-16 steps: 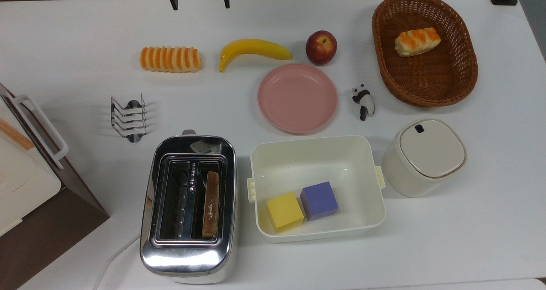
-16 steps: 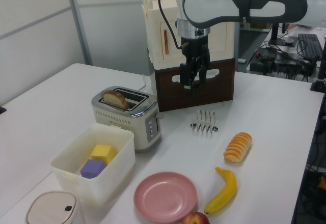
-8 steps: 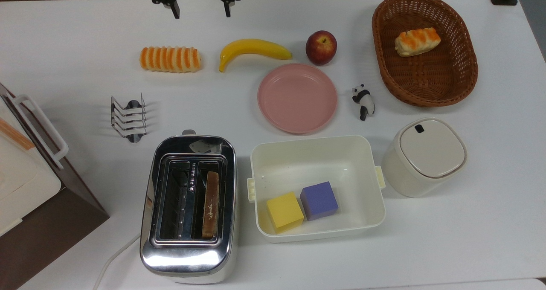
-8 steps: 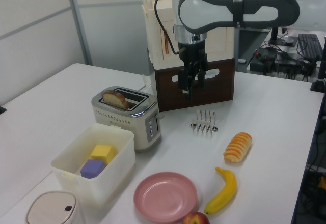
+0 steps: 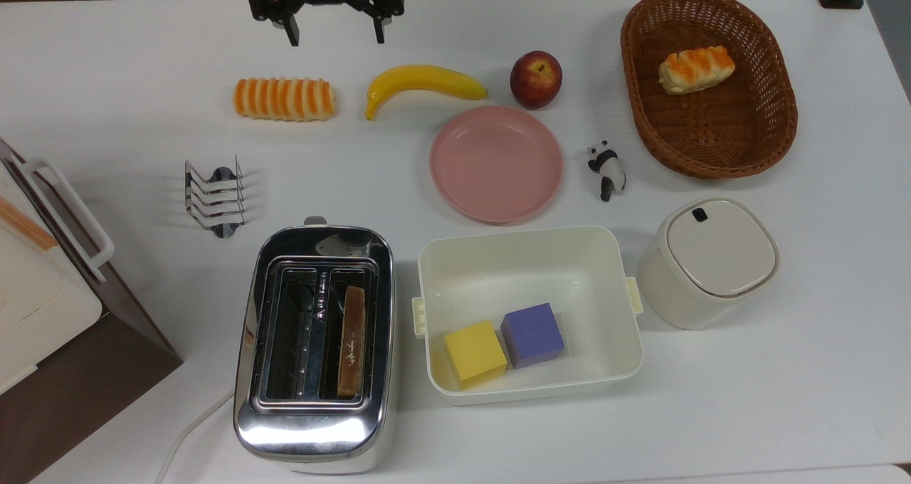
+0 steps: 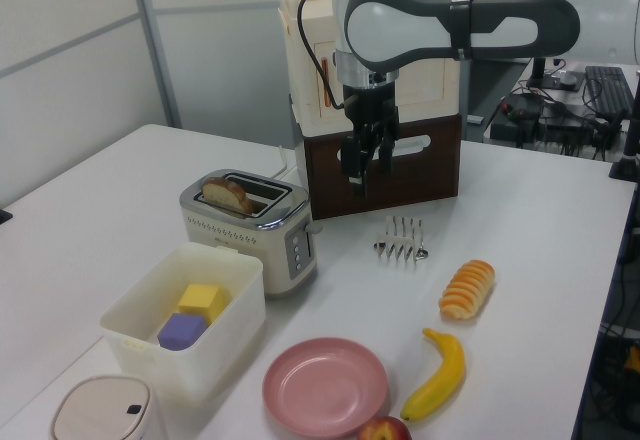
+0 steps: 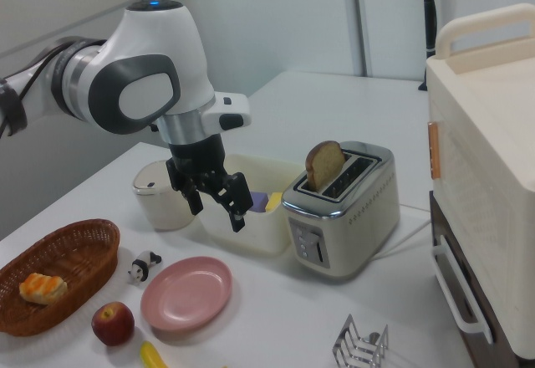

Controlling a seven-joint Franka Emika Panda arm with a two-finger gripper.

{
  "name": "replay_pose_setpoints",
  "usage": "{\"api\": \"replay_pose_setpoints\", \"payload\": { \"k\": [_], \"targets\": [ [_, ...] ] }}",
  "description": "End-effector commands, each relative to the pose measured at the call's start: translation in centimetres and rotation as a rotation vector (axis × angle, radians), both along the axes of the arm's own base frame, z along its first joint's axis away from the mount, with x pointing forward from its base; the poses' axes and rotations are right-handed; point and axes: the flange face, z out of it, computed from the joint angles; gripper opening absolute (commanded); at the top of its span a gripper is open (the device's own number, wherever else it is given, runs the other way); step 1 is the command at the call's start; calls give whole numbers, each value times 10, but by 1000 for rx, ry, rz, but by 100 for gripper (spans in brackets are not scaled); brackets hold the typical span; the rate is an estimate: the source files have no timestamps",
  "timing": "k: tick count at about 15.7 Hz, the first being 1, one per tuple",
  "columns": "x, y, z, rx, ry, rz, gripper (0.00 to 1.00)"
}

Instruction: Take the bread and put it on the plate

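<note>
Open gripper point(image 5: 333, 39) at the top edge of the top view, hanging empty over bare table point(image 5: 107, 78).

From left to right in the top view: toast rack point(image 5: 213, 198) at mid-left; bread point(image 5: 351, 342) standing on edge in the toaster point(image 5: 313, 349) at lower left, in the slot nearer the frame's centre; fingers point(image 5: 291, 33) spread wide and pointing down, above the striped roll point(image 5: 284, 99); plate point(image 5: 496, 164) bare at centre. In the right view, forearm level, wrist bent downward, gripper pointing straight down.
</note>
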Motion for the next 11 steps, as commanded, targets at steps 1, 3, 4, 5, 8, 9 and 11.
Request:
{"api": "replay_pose_setpoints", "payload": {
  "k": [1, 3, 4, 5, 8, 9, 11],
  "targets": [
    [11, 0, 0, 4, -61, -5, 100],
    [14, -3, 2, 5, -88, -8, 100],
    [15, -5, 3, 4, -94, -10, 100],
    [18, -5, 4, 2, -118, -10, 100],
    [23, -6, 5, -2, -157, -13, 100],
    [27, -5, 5, -4, -178, -12, 100],
    [35, -5, 5, -9, -230, -13, 100]
  ]
}}
